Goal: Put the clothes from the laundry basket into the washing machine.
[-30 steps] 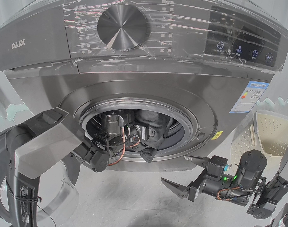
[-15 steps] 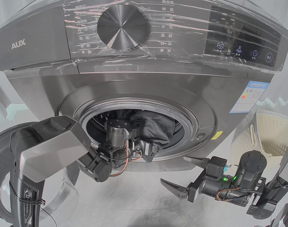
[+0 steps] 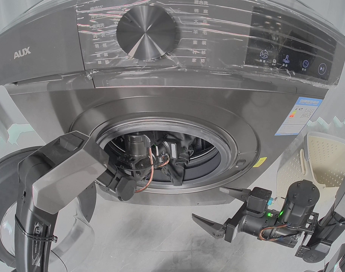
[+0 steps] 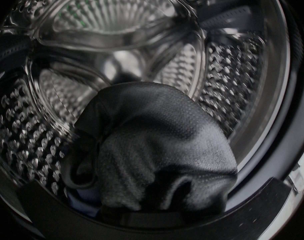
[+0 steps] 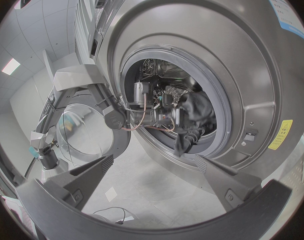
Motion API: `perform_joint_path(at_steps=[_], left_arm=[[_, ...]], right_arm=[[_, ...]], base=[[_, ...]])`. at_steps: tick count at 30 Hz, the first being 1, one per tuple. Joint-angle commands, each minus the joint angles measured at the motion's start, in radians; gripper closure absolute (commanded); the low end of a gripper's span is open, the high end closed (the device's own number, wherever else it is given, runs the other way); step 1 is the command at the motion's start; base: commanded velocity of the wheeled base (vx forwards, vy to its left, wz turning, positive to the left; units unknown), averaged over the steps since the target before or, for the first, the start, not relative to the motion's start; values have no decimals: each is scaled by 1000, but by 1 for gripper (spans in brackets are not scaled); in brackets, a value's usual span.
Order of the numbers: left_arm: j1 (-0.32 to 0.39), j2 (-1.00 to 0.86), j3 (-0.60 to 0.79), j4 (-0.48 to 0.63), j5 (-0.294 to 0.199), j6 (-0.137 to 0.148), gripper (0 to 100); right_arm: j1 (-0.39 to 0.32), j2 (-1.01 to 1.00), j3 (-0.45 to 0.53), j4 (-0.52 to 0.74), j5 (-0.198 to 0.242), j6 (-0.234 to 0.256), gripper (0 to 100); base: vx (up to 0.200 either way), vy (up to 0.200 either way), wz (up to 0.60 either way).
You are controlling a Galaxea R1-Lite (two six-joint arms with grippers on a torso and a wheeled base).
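Two sets of jaws stand very differently. Those of the left gripper are buried in a dark grey garment just inside the mouth of the washing machine, and they are clamped on it. Those of the right gripper are spread wide and hold nothing, low in front of the machine and below its opening. The garment sits bunched at the front of the steel drum, against the lower edge of the rubber seal. In the head view and the right wrist view a tail of it hangs out over the seal's bottom rim. The round glass door stands swung open at the machine's left. The cream laundry basket is beside the machine's lower right corner, and the part of its perforated inside that can be seen holds no clothes. I judge the task to be near its end: this piece is almost loaded, but the hanging tail needs pushing deeper and the left arm must come out. Any clothes lower in the basket would be hidden.
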Motion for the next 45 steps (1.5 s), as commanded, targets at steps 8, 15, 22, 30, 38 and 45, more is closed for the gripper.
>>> perform_joint_path(at_steps=[8,15,22,30,38,45], left_arm=[[38,104,-206,-51,102,-21,100],[24,34,-76,-35,83,-23,0],[-3,-124,135,87,42,-21,0],[-31,-236,270,159,16,-9,0],[-42,-261,359,138,2,23,0],[-85,-268,394,100,-39,22,0]], right_arm=[[0,1,-1,-1,1,0,0],[1,0,1,-1,1,0,0],[1,1,-1,-1,1,0,0],[1,0,-1,-1,1,0,0],[1,0,-2,1,-1,0,0],[1,0,-2,-1,-1,0,0]], base=[[0,0,0],[0,0,0],[0,0,0],[0,0,0],[0,0,0],[0,0,0]])
